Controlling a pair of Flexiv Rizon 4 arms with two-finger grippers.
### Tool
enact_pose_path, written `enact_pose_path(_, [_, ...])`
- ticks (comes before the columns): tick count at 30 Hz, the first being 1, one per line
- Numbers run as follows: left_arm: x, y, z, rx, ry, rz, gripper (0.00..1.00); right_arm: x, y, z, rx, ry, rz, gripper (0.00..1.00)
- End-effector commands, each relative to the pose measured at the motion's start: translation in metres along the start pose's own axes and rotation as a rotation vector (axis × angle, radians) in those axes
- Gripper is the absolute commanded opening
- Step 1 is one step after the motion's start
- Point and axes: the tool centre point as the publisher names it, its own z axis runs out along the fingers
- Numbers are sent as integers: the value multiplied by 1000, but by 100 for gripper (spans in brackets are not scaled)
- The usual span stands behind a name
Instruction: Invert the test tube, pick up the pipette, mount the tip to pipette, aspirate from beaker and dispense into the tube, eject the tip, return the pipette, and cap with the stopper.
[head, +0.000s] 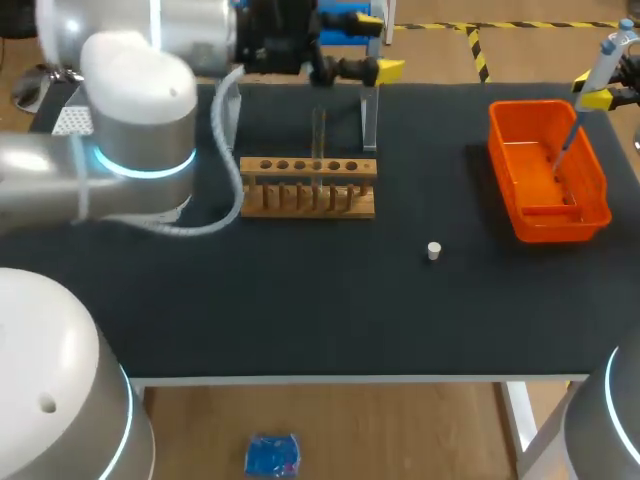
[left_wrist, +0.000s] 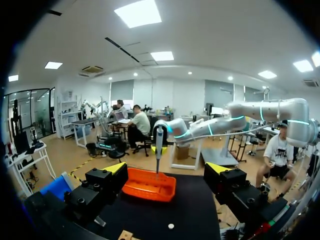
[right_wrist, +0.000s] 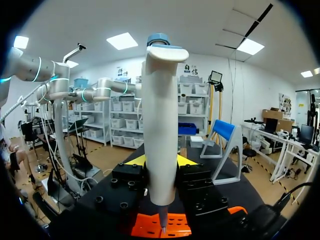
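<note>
Right gripper (right_wrist: 160, 161): clamped on the pipette (right_wrist: 160, 120), a finger on each side of its body, pipette upright.
Pipette position: over the orange bin (head: 590, 205) at the table's right side, thin lower end pointing down into it; can't tell if it touches.
Test tube (head: 318, 135): upright in the wooden rack (head: 308, 200), middle hole.
Left gripper (left_wrist: 165, 172): fingers spread wide, nothing between them; up near the table's back edge, behind the wooden rack.
Stopper (head: 433, 250): alone on the black table (head: 300, 300), between wooden rack and orange bin.
Clear stand (head: 370, 120): just behind the wooden rack's right end.
</note>
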Motion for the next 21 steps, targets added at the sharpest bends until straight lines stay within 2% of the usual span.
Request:
enact_pose_path(1, [-16,-16,81,-67,11,-8,100,-1,0,-2,0,6,-1,0])
enact_pose_path(8, [-29,-29,124,-83,10,-14,100,-1,0,-2,0,6,-1,0])
enact_pose_path(21, [-45,-39,195,-90,34,-25,100,-1,0,-2,0,6,-1,0])
